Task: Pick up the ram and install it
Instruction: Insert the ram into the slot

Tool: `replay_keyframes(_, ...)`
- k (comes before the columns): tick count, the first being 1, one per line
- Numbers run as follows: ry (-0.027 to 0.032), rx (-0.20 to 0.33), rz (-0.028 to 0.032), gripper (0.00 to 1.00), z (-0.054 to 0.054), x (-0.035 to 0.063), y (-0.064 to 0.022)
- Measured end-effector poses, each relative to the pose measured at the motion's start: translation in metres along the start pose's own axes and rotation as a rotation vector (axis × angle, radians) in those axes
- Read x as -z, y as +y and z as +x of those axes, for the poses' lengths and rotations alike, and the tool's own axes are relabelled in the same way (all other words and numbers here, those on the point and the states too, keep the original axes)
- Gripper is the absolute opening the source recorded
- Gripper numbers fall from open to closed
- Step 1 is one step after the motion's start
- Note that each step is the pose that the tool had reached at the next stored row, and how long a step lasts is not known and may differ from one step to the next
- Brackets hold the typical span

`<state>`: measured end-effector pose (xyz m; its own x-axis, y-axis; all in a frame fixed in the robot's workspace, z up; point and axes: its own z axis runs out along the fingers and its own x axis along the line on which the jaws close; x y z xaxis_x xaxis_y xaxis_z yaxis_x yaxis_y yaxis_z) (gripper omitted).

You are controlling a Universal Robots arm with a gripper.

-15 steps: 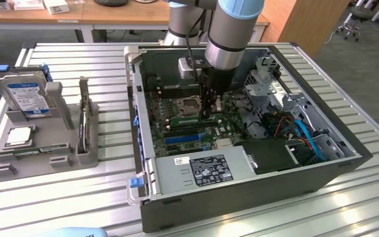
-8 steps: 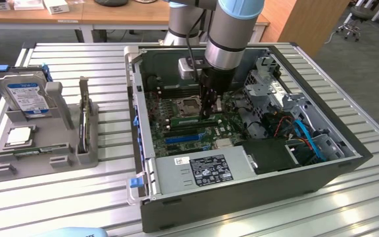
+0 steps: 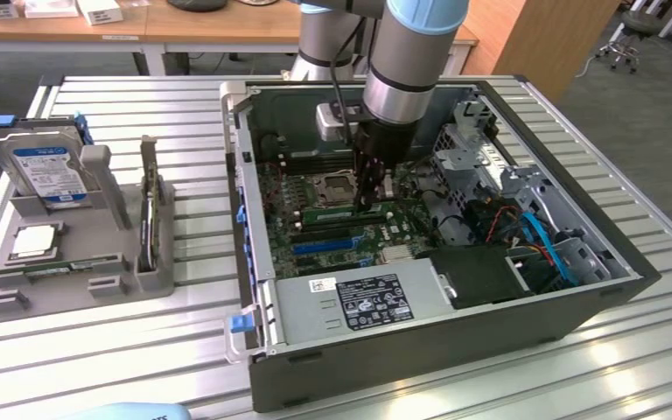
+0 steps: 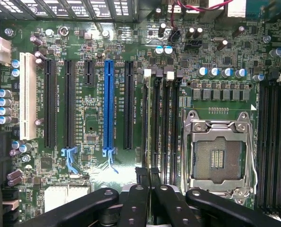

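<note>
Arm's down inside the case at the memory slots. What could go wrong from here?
1. The gripper is shut on the thin ram, edge-on over the memory slots. A slight tilt or offset could jam or bend it.
2. The CPU socket stands open with bare contacts right beside those slots, and a sideways slip could damage them.
3. I cannot tell whether the end clips are open. A closed one would likely block seating.

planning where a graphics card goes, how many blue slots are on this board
1. The blue slot runs between a short black slot and a long black slot. The end effector covers part of the board, so another could be hidden.
</note>
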<state>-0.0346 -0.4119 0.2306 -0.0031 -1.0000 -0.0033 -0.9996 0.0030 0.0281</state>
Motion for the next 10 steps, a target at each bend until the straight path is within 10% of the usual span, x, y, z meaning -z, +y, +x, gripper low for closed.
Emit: replay_keyframes(10,-0.0001,0.0,0.0,0.12,0.0006,-0.0001,0.0)
